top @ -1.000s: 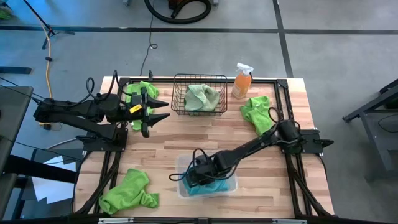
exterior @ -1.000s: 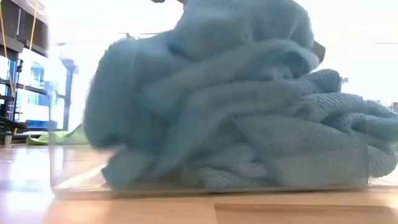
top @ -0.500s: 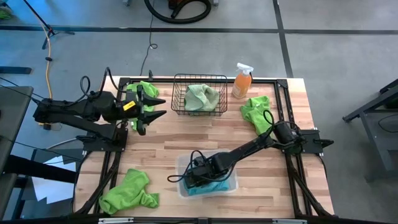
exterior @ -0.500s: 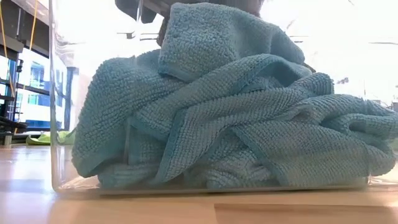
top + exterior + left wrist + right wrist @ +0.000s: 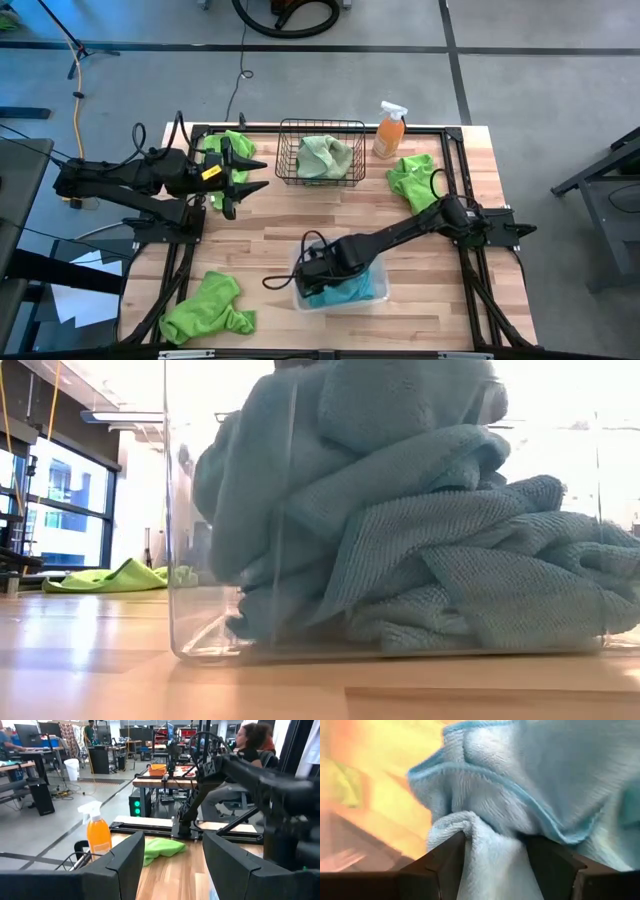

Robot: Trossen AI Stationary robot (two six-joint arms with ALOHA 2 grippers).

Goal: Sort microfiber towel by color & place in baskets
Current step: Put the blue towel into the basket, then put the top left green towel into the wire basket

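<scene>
A clear plastic tub [image 5: 377,292] at the table's near middle holds a pile of turquoise towels [image 5: 430,550]. My right gripper [image 5: 314,274] points steeply down over the tub's left part, open, with a bunched fold of the top towel [image 5: 490,785] between its fingers. Far back, the black wire basket [image 5: 287,150] holds a pale sage towel [image 5: 325,155]. Lime towels lie at the far left [image 5: 228,143], the right [image 5: 412,180] and the near left [image 5: 208,308]. My left gripper [image 5: 258,173] hovers open and level beside the basket. My right gripper comes from above, slanting down. A rounded fold [image 5: 470,827] of the top turquoise towel fills the gap and brushes the inner sides of both fingers [image 5: 447,857]. The towel lies slack on the pile in the tub.
An orange spray bottle [image 5: 389,130] stands right of the basket. Black arm frames run along the table's left and right sides. Bare wood lies between the basket and the tub. People and desks show in the room beyond the table.
My right gripper has risen a little over the tub. The turquoise towel under it has settled onto the pile. The tub has slid slightly toward the table's right edge.
</scene>
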